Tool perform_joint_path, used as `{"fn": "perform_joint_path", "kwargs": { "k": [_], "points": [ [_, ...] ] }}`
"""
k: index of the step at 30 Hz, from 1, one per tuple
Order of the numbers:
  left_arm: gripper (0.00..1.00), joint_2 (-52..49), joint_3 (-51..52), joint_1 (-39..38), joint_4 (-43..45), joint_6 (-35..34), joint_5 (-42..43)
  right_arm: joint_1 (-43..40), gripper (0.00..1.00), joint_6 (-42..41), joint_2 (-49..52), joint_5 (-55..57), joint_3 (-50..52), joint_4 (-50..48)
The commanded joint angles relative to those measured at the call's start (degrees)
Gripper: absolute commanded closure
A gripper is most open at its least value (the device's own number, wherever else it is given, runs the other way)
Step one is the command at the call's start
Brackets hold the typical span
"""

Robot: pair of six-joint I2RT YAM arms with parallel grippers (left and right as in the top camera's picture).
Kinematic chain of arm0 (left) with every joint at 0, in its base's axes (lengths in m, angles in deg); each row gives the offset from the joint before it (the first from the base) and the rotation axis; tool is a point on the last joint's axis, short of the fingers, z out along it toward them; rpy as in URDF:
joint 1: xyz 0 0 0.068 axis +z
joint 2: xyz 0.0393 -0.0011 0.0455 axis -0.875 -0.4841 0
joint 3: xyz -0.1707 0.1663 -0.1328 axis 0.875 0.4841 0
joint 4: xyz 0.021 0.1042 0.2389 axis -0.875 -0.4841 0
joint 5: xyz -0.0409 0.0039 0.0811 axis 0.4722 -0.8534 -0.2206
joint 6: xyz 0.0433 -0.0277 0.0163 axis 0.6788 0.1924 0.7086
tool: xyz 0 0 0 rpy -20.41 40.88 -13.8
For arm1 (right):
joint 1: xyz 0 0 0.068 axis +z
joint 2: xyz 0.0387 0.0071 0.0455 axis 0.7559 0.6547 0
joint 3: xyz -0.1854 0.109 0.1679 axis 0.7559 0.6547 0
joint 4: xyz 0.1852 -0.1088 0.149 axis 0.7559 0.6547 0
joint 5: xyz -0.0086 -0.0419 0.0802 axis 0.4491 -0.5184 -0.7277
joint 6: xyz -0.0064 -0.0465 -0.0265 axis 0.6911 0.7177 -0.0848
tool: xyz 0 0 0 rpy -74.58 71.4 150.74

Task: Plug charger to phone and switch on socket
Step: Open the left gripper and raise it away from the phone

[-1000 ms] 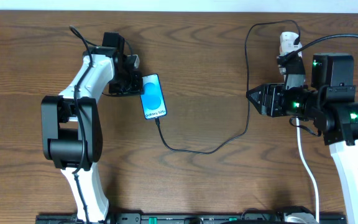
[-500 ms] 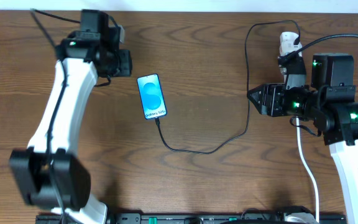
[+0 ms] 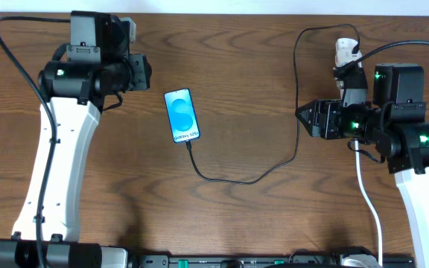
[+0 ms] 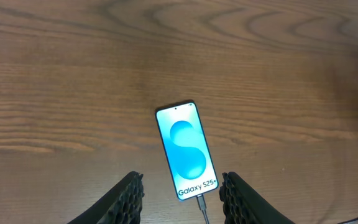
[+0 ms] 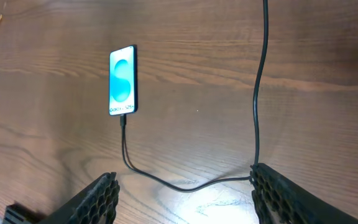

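The phone [image 3: 182, 115] lies flat on the wood table with its light-blue screen up; it also shows in the left wrist view [image 4: 186, 149] and the right wrist view [image 5: 123, 79]. The charger cable [image 3: 238, 179] has its tip in the phone's lower end and runs right and up to the socket [image 3: 343, 50] at the back right. My left gripper [image 3: 143, 74] is open and empty, up and left of the phone [image 4: 182, 198]. My right gripper [image 3: 301, 115] is open and empty above the cable [image 5: 185, 186], just in front of the socket.
The strip's thick white cord [image 3: 371, 208] runs down the right side towards the front edge. The right arm covers most of the strip. A dark rail [image 3: 237, 260] lines the front edge.
My left arm has drawn back from the phone, up and to the left. The phone, the cable and the right arm have not moved.
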Motion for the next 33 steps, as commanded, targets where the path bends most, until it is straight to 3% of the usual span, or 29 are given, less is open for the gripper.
{"fn": "perform_joint_path", "kwargs": {
  "k": [1, 14, 24, 27, 33],
  "points": [
    [0.57, 0.92, -0.9, 0.13, -0.31, -0.5, -0.87, -0.26, 0.32, 0.81, -0.09, 0.66, -1.03, -0.13],
    [0.56, 0.96, -1.55, 0.13, -2.08, -3.32, -4.83, -3.89, 0.29, -1.95, -0.09, 4.66, -1.79, -1.42],
    [0.56, 0.96, -8.26, 0.13, -7.26, -4.37, -6.54, -8.26, 0.29, -2.23, -0.09, 8.11, -1.88, -1.53],
    [0.56, 0.96, -10.03, 0.13, -9.9, -7.23, -11.21, -10.64, 0.32, -2.23, -0.09, 8.13, -1.88, -2.03],
    [0.56, 1.46, -13.27, 0.13, -12.55, -8.28, -11.28, -16.22, 0.42, -2.23, 0.2, 8.09, -1.88, -2.73]
  ]
}}
